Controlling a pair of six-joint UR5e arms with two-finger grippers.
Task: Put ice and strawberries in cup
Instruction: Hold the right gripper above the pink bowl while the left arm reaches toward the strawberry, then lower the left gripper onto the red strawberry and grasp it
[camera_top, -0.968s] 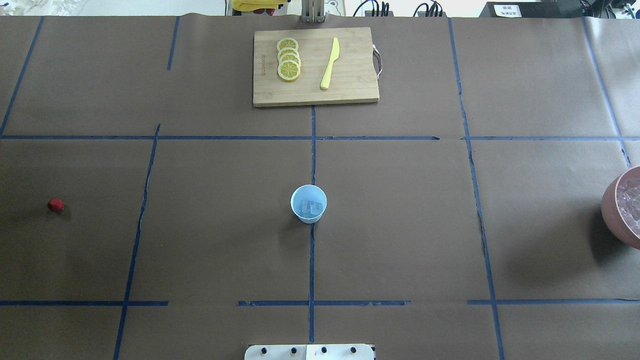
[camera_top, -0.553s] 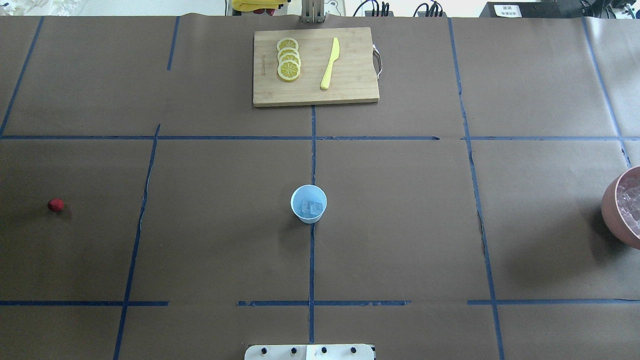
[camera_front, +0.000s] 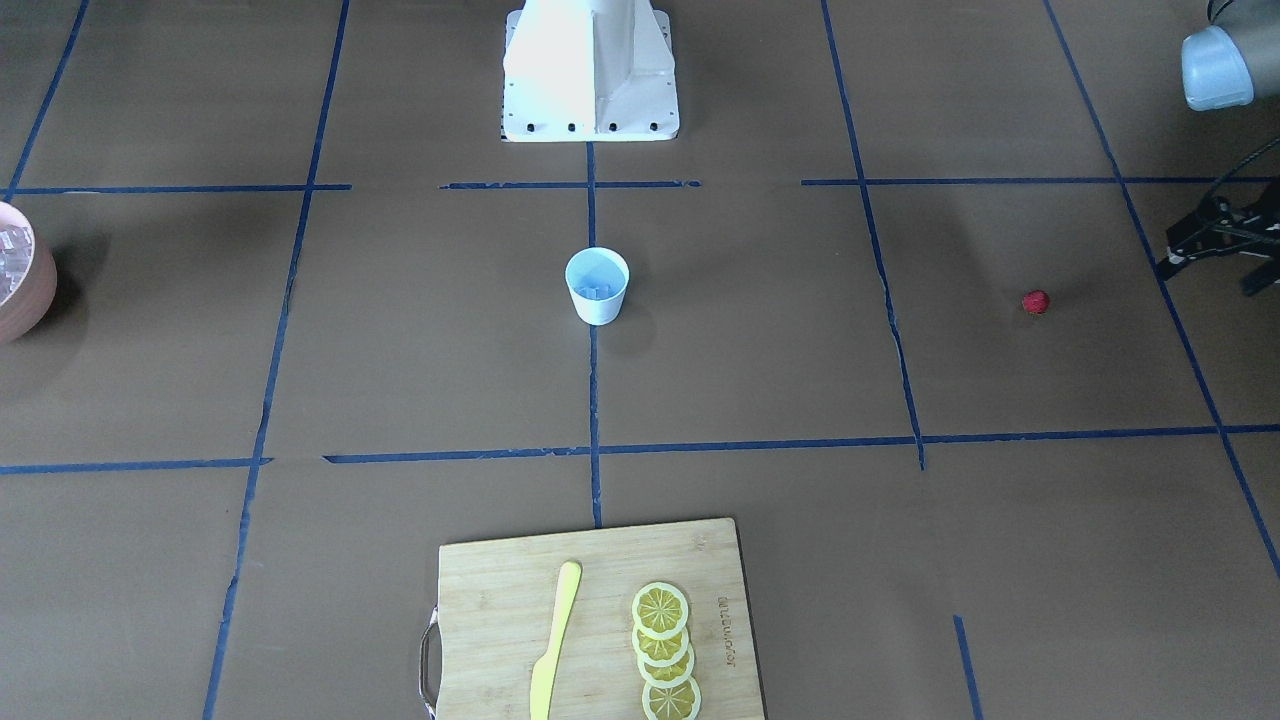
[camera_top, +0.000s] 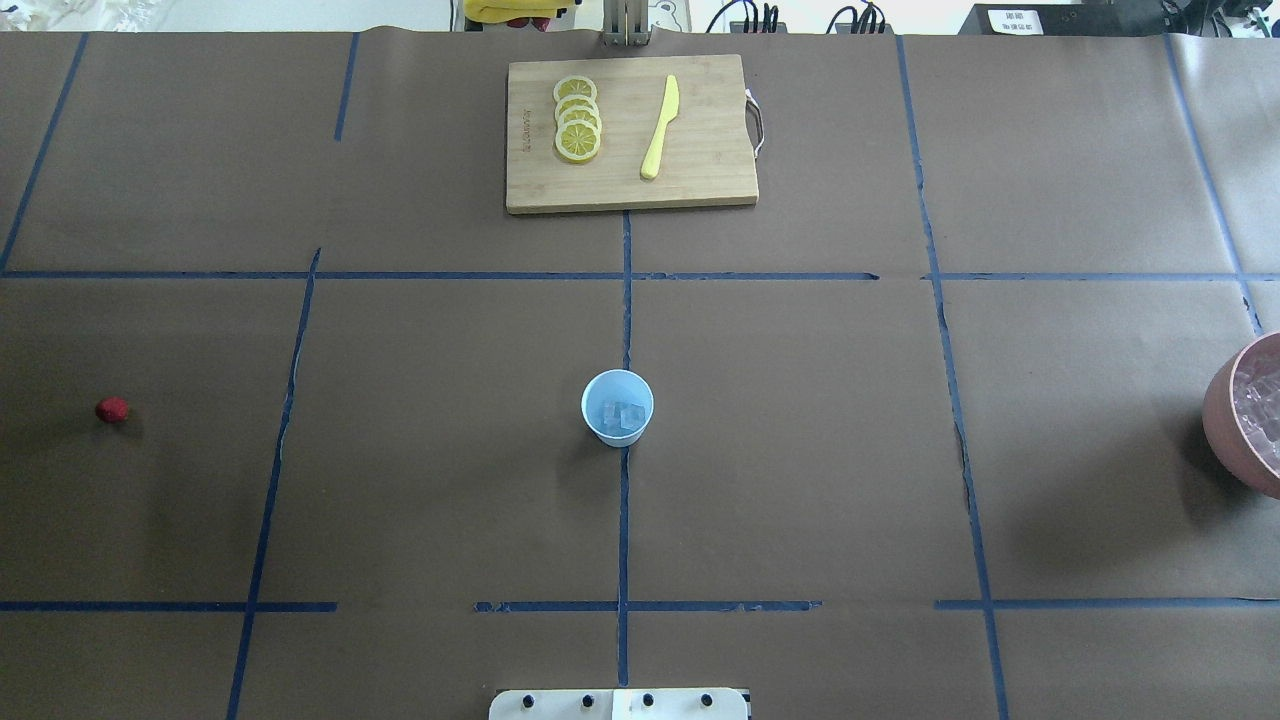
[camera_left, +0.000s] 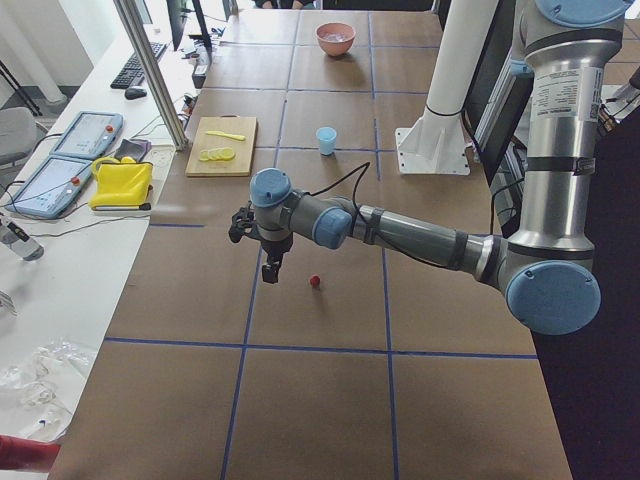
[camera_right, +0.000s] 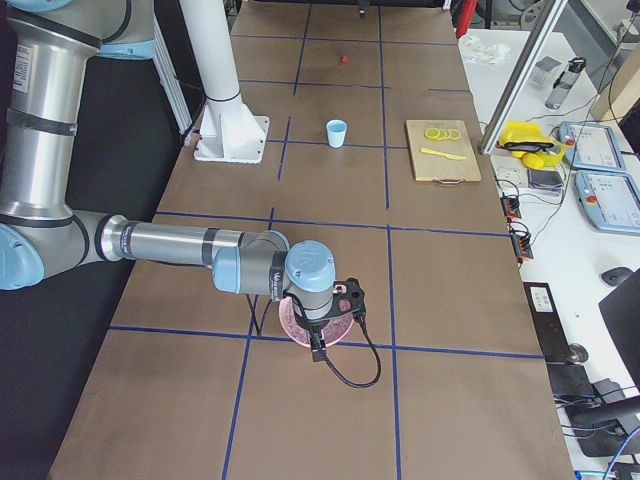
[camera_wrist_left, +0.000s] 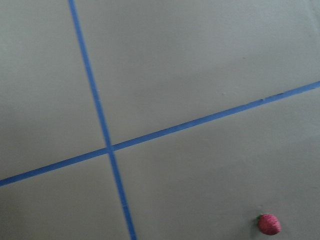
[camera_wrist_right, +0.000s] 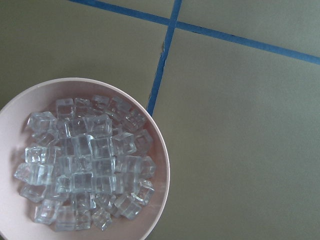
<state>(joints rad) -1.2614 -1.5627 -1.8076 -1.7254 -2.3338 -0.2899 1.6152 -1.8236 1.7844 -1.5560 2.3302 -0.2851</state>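
Left edge: the strawberry (camera_top: 112, 409) lies alone on the desk (camera_top: 800, 480). The left gripper (camera_left: 268, 268) hangs above the desk close to the strawberry, without contact; its jaw opening cannot be determined.

Centre: the cup (camera_front: 598, 305) stands upright with ice (camera_top: 620, 414) cubes inside.

Far edge, centre: a cutting board (camera_top: 700, 170) carries lemon slices (camera_top: 577, 118) and a knife (camera_top: 660, 127).

Right edge: the bowl (camera_top: 1222, 420) holds a heap of clear cubes. The right gripper (camera_right: 322, 345) hangs above it; its jaw opening cannot be determined.
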